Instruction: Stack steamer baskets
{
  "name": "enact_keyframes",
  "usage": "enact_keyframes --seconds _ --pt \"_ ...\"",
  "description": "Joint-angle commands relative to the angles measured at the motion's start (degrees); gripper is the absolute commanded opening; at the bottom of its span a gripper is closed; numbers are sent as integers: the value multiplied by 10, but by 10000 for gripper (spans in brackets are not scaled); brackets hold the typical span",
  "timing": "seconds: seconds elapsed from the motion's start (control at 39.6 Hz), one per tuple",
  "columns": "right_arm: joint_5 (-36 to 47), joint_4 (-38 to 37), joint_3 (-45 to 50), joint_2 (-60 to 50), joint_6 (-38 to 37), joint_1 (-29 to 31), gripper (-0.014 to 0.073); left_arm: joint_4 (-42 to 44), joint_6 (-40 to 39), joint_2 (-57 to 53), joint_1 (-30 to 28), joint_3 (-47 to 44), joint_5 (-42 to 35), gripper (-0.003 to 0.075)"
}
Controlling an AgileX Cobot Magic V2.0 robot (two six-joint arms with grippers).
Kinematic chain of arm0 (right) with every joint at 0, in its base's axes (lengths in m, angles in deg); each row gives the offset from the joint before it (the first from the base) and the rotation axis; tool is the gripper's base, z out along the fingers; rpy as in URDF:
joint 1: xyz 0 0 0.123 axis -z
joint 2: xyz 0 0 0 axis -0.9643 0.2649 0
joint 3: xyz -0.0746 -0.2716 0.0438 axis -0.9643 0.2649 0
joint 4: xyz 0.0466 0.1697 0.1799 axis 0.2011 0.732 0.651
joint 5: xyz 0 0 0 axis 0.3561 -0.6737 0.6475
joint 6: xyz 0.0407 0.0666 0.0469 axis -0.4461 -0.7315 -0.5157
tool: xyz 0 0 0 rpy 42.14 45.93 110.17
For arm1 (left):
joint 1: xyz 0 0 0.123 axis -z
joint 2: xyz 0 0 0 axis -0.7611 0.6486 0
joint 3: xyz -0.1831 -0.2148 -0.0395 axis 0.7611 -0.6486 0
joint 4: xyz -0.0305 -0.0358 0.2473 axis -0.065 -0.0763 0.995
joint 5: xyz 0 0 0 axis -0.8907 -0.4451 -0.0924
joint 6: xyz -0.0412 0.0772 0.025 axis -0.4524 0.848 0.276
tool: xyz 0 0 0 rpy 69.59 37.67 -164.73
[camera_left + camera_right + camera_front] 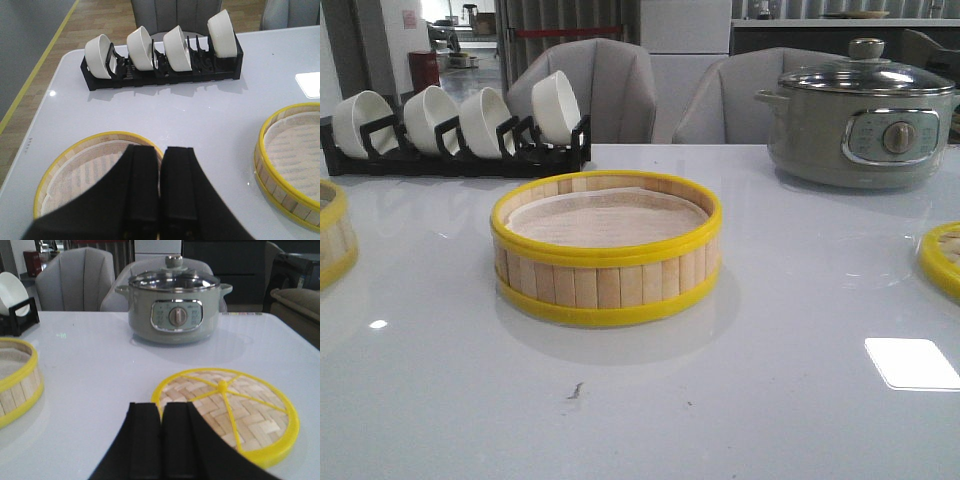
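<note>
Both end effectors closed — above table.

Desk: glossy white top, with window glare near its right front.
Rack: black, at the far left of the desk, lying along the back edge.
Bowls: four, white, standing on edge in the rack's slots, side by side.
Pot: grey-green, electric, at the far right; a dial on its front panel, handles at the sides.
Pot lid: glass, knobbed, seated on the pot.
Chairs: two, grey, upholstered, behind the desk.
</note>
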Motion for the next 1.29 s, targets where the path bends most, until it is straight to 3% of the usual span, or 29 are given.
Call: enact_keyframes --seconds 0.0,0.13,0.28,0.35,0.68,0.81,1.09,1.26 --pt "119 0 -8 -12 4 4 66 -2 -2 -3 2 19 -38 85" --pt "172 2 -14 -12 -24 3 66 -2 -2 -3 2 19 -28 85" --pt "71 11 -90 16 -63 3 66 -2 -2 -3 7 19 -19 85" --pt "17 8 -148 64 -55 3 66 -1 -2 -3 20 19 -19 85" --pt "-48 6 -358 380 -55 3 66 -2 -2 -3 30 19 -15 85" --pt "-108 6 -415 444 -55 3 66 -2 -2 -3 30 19 -10 85" --pt "-134 12 -431 462 -56 3 66 -2 -2 -3 30 19 4 85" --pt "-100 12 -431 469 -56 3 66 -2 -2 -3 30 19 13 85"
